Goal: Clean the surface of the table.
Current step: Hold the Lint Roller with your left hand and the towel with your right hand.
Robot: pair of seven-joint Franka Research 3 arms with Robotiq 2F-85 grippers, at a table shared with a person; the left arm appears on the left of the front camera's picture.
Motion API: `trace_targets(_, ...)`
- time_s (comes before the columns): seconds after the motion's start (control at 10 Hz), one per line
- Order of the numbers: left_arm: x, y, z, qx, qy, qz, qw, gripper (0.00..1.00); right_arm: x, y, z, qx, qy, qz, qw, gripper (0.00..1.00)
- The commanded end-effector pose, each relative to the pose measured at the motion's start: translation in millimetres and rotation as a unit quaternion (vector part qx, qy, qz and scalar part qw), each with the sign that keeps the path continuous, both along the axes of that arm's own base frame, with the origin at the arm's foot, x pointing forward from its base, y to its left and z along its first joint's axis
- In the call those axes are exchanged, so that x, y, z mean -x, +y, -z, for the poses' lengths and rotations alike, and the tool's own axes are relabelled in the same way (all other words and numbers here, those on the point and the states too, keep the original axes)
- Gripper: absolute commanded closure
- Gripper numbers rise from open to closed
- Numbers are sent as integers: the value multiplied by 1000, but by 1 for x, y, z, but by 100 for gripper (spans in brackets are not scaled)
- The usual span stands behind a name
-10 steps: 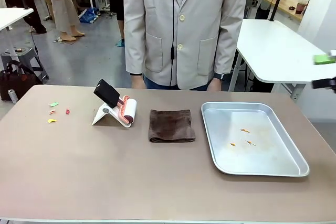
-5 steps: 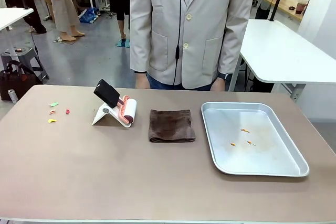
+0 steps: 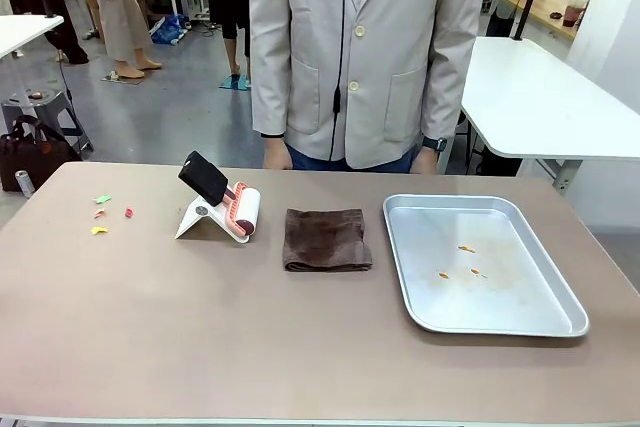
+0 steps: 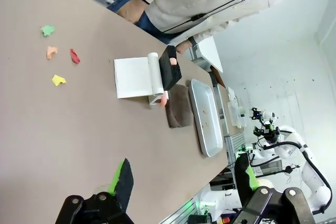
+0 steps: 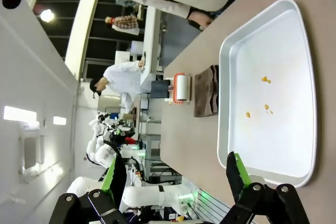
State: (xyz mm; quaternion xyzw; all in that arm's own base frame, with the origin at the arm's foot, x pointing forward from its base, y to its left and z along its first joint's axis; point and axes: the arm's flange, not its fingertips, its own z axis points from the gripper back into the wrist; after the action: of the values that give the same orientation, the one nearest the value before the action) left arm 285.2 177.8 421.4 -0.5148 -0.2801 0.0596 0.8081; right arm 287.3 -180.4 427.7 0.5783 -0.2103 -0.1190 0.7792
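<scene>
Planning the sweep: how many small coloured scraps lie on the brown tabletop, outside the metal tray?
4, at the left end of the taupe-brown table: a green scrap farthest, an orange scrap, a red scrap, a yellow scrap nearest.

A folded brown cloth [image 3: 327, 239] lay on the taupe table [image 3: 200, 347]. Left of the cloth stood a black-handled roller [image 3: 222, 209] on a white stand, with coloured scraps [image 3: 100, 230] farther left. Right of the cloth sat a metal tray [image 3: 520, 299] holding orange bits [image 3: 466, 248]. A person [image 3: 360, 57] in a pale jacket stood beyond the cloth.
</scene>
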Motion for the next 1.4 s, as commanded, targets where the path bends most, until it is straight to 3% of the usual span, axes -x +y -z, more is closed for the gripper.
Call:
trace_targets(0.0, 2, 3, -3, 8, -13, 2, 1000, 0, 0, 0, -6, -3, -17, -2, 1000, 0)
trace_targets(0.3, 2, 3, -3, 8, -13, 2, 1000, 0, 0, 0, -6, -3, -17, -2, 1000, 0)
trace_targets(0.4, 5, 3, -3, 4, 0, -1, 1000, 0, 1, 1, -3, 3, -1, -3, 1000, 0)
trace_targets(0.7, -8, 6, -25, -54, 15, -6, 998, 0, -4, 40, -32, 111, 11, 34, 993, 0)
trace_targets(1.0, -57, -22, -63, -133, 0, 21, 991, 0, -34, 117, -72, 214, -18, 5, 977, 0)
trace_targets(1.3, -119, -93, -84, -194, -6, 62, 979, 0, -63, 209, -100, 330, -46, -32, 942, 0)
